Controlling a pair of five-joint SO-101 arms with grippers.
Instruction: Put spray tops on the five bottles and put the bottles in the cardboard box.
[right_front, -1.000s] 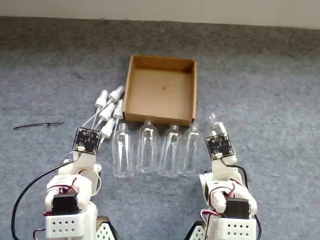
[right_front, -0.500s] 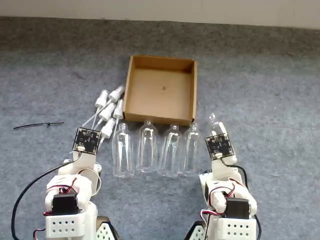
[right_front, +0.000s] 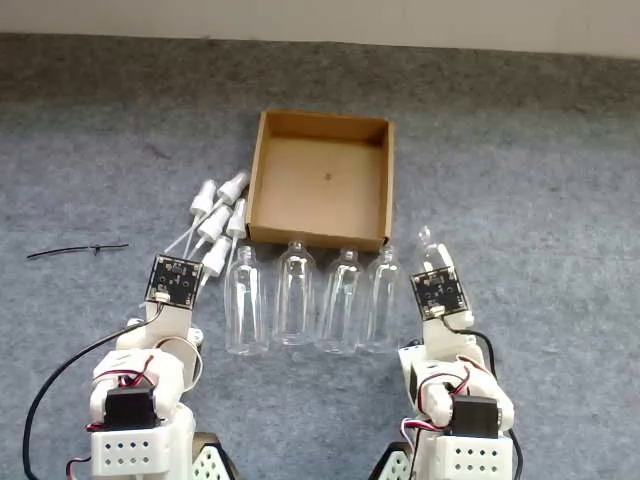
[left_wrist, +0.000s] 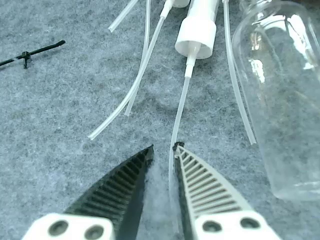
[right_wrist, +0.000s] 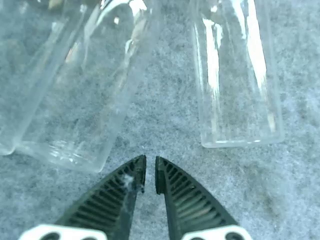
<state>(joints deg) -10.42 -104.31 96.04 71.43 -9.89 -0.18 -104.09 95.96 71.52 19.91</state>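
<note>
Four clear bottles (right_front: 293, 296) lie side by side in front of the cardboard box (right_front: 322, 180), which holds nothing. A fifth bottle (right_front: 428, 240) pokes out past the right arm (right_front: 437, 292). Several white spray tops (right_front: 215, 215) with thin tubes lie left of the box. My left gripper (left_wrist: 163, 147) rests low over the carpet, fingers almost together and holding nothing, with one spray top's (left_wrist: 196, 32) tube running up to its tips and a bottle (left_wrist: 280, 95) beside it. My right gripper (right_wrist: 150, 159) is shut and holds nothing, just in front of the bases of two bottles (right_wrist: 235, 70).
A black cable tie (right_front: 75, 250) lies on the grey carpet at the far left, also seen as the cable tie (left_wrist: 30, 54) beyond my left gripper. Open carpet stretches to the right of the box and around both arms.
</note>
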